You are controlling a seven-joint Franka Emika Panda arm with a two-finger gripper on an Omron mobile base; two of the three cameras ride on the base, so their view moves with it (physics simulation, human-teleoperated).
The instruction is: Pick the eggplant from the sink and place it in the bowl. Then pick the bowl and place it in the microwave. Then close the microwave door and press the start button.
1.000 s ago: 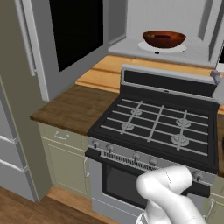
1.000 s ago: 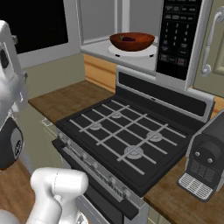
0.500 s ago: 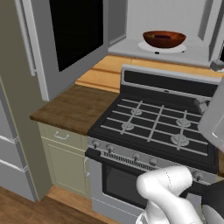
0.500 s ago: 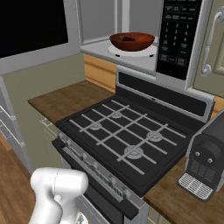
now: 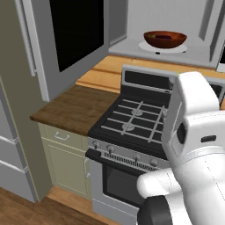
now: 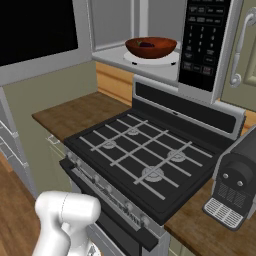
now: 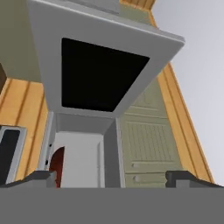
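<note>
The reddish-brown bowl (image 6: 151, 47) sits on the white turntable plate (image 6: 170, 58) inside the microwave (image 6: 205, 42), and the dark eggplant (image 6: 146, 44) lies in it. The same bowl (image 5: 165, 38) stands at the top right of the left base view. The microwave door (image 5: 77, 33) hangs wide open to the left, black window facing out. In the hand view my gripper (image 7: 111, 179) is open with nothing between its fingertips (image 7: 43, 177). It faces the microwave door (image 7: 100, 74) from a distance. A sliver of the bowl (image 7: 57, 164) shows in the cavity.
The black gas stove (image 6: 145, 152) stands under the microwave, with a wooden counter (image 5: 70, 107) to its left. A dark coffee machine (image 6: 237, 175) sits on the counter at the right. Pale green cabinets (image 7: 148, 148) flank the microwave. My white arm (image 5: 193, 132) rises over the stove's right side.
The arm has swung: its upper links left the right base view's left edge and now loom large at the right of the left base view. Bowl and door have not moved.
</note>
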